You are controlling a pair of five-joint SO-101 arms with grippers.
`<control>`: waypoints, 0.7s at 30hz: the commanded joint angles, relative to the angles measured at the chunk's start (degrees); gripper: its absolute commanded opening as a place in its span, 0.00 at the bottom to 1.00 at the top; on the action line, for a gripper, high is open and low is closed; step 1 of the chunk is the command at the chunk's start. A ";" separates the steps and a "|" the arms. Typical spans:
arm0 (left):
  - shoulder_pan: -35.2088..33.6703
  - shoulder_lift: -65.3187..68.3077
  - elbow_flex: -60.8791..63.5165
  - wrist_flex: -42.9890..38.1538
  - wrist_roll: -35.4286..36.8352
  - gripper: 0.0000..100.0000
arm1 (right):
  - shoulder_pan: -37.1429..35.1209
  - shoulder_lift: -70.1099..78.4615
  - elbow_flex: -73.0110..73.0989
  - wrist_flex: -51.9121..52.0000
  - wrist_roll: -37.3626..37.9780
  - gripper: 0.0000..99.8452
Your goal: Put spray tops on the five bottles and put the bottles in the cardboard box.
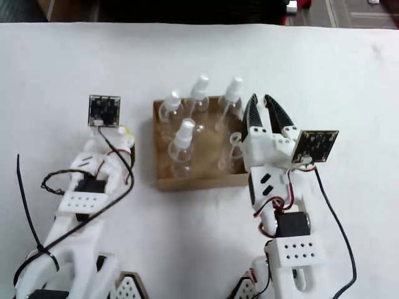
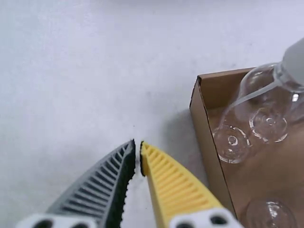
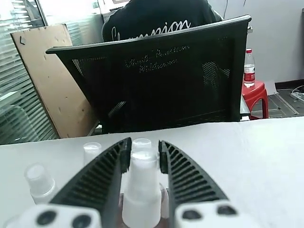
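Right gripper point(image 1: 261, 99): jaws set either side of one white spray top point(image 3: 141, 185), over the right edge of the cardboard box point(image 1: 199, 182). Whether the top is pinched or merely flanked cannot be told.

Left gripper point(image 2: 137, 151): jaws closed tip to tip, nothing held, poised low over the counter point(image 2: 71, 71) just outside the box's left wall.

Bottles point(image 1: 181, 156): clear, round-bodied, slim-necked. White tops are seen on those in plain view. Five are counted inside the box, the one nearest the right gripper partly hidden.

Handling, as judged: empty, light, thin-walled and smooth, so apt to slip or tip. Each is best taken at the neck or top, where the jaws can span it, with modest pressure.
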 commanded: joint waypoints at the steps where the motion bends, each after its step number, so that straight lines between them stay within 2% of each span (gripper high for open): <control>1: 0.04 -1.98 -0.62 -1.32 -0.44 0.02 | -1.45 -0.31 0.53 -1.10 -0.09 0.02; 5: 0.04 -1.98 -0.62 -1.32 -0.44 0.02 | -3.65 -0.31 1.14 -1.10 0.00 0.02; 21: 0.04 -1.98 -0.62 -1.32 -0.44 0.02 | -3.65 -0.84 5.80 -1.01 0.09 0.02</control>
